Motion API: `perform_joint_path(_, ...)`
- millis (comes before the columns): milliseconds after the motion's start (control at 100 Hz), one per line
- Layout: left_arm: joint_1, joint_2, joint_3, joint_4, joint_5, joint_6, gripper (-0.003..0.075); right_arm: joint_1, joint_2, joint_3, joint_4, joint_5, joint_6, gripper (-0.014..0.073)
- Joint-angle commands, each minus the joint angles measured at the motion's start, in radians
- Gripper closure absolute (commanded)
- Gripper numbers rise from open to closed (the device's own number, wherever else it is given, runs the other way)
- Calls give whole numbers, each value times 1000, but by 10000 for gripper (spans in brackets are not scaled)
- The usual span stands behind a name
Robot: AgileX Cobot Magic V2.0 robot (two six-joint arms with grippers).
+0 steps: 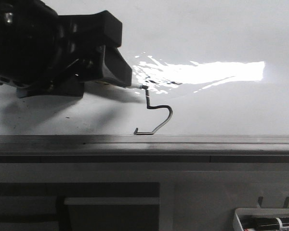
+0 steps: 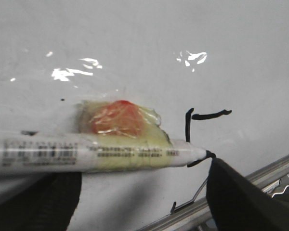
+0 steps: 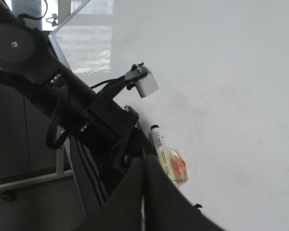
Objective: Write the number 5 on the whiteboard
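Observation:
The whiteboard is a glossy white sheet. The number 5 is on it as a thin black line: upright stroke, rounded hook and flat tail near the rail. In the left wrist view the number 5 also shows a short top bar. My left gripper is opening by a white marker wrapped in yellowish tape with a red blob. The marker's tip is just above the board near the top of the upright stroke. My right gripper is shut and empty, off to the side of the board.
A grey metal rail runs along the board's near edge. A white tray holding spare markers hangs below it on the right. The left arm's black links fill the space beside my right gripper. A bright glare patch lies right of the marker tip.

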Motion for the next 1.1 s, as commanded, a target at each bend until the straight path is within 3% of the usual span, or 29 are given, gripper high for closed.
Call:
perform_joint_path(0, 26, -33, -9, -35, -96, -4, 183, -6, -15, -29, 27, -43, 0, 657)
perform_joint_path(490, 24, -317, 26, -78, -101, 0, 210, -6, -130, -28, -5, -47, 0, 656)
perform_joint_path(700, 24, -544, 56, -78, -131, 104, 416, -38, -239, 47, -31, -89, 0, 657)
perform_joint_path(900, 24, -789, 124, -78, -60, 292, 737, -111, -412, 265, -7, -257, 0, 658)
perform_joint_path(1090, 24, -963, 219, -78, 38, 324, 741, -134, -586, 397, 130, -297, 0, 657)
